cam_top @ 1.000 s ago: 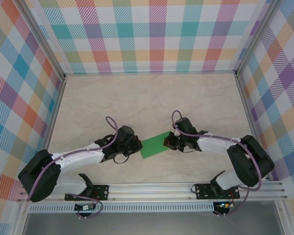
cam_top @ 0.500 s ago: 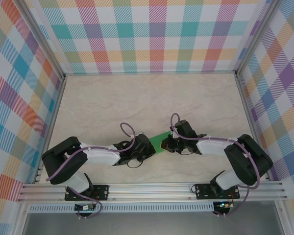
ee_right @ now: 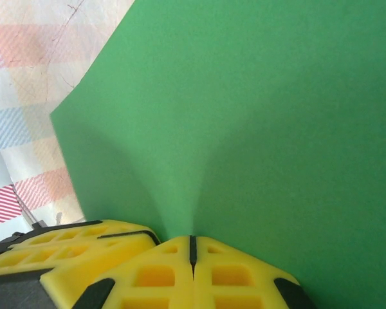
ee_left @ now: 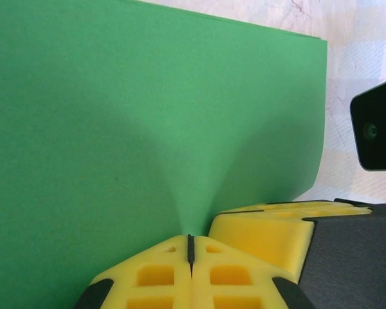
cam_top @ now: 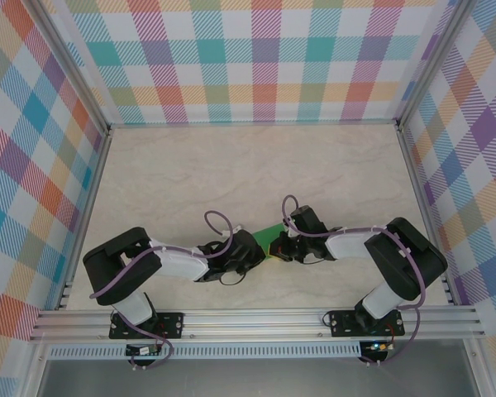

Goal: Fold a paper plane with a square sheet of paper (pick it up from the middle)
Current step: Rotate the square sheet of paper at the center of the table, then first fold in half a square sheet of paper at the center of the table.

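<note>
The square sheet of paper (cam_top: 270, 234) is bright green and shows as a small bowed patch between the two wrists, near the table's front. My left gripper (cam_top: 257, 252) and my right gripper (cam_top: 279, 246) are shut on the paper side by side, almost touching. In the left wrist view the paper (ee_left: 148, 116) puckers into the shut left gripper (ee_left: 191, 248), with the right gripper's yellow fingers (ee_left: 270, 225) close beside. The right wrist view has the paper (ee_right: 257, 116) pinched in the right gripper (ee_right: 193, 248), the left gripper's fingers (ee_right: 71, 254) alongside. The paper plane is not folded yet.
The pale marble tabletop (cam_top: 231, 174) is walled by checked panels (cam_top: 256, 58) at the back and both sides. An aluminium rail (cam_top: 256, 321) with the arm bases runs along the near edge. Both arms reach inward and low over the front middle.
The left arm has swung right and both grippers have come together, still shut on the paper. The sheet has bowed up between them and less green shows from above.
</note>
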`<state>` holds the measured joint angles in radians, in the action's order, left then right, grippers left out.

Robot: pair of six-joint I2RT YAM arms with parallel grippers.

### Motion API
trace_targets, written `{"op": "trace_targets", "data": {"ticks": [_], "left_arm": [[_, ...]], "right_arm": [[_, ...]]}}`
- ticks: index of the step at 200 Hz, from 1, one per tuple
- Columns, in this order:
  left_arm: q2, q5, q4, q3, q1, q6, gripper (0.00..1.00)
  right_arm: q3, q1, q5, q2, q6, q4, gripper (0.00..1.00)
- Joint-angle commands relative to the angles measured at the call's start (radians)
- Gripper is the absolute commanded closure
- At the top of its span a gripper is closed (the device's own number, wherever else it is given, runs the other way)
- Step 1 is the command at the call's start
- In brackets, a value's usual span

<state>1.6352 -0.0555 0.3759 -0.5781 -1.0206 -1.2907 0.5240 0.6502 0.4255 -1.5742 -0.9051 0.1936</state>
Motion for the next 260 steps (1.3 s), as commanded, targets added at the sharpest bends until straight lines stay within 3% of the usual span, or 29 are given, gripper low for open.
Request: {"op": "trace_targets", "data": {"ticks": [1, 51, 101, 153, 190, 227, 260], "left_arm": [[0.018, -0.043, 0.017, 0.047, -0.016, -0.039, 1.0], [0.015, -0.068, -0.04, 0.13, -0.015, -0.135, 1.0], [0.024, -0.068, -0.08, 0.173, -0.015, -0.2, 1.0], [0.03, -0.065, -0.094, 0.173, -0.013, -0.214, 1.0], [0.027, -0.063, -0.1, 0.165, -0.013, -0.203, 1.0], [0.012, -0.063, -0.146, 0.133, 0.01, -0.125, 1.0], [-0.047, -0.076, -0.292, 0.07, 0.08, 0.087, 1.0]], "right_arm": [[-0.012, 0.008, -0.029, -0.012, 0.013, -0.013, 1.0], [-0.034, -0.006, -0.163, 0.003, 0.086, -0.101, 1.0], [-0.122, -0.144, -0.257, 0.073, 0.118, -0.097, 1.0], [-0.156, -0.241, -0.389, 0.162, 0.072, -0.169, 1.0], [-0.19, -0.256, -0.463, 0.273, 0.03, -0.193, 1.0], [-0.164, -0.256, -0.313, 0.438, 0.103, -0.188, 1.0], [-0.141, -0.235, -0.113, 0.447, 0.093, -0.128, 1.0]]}}
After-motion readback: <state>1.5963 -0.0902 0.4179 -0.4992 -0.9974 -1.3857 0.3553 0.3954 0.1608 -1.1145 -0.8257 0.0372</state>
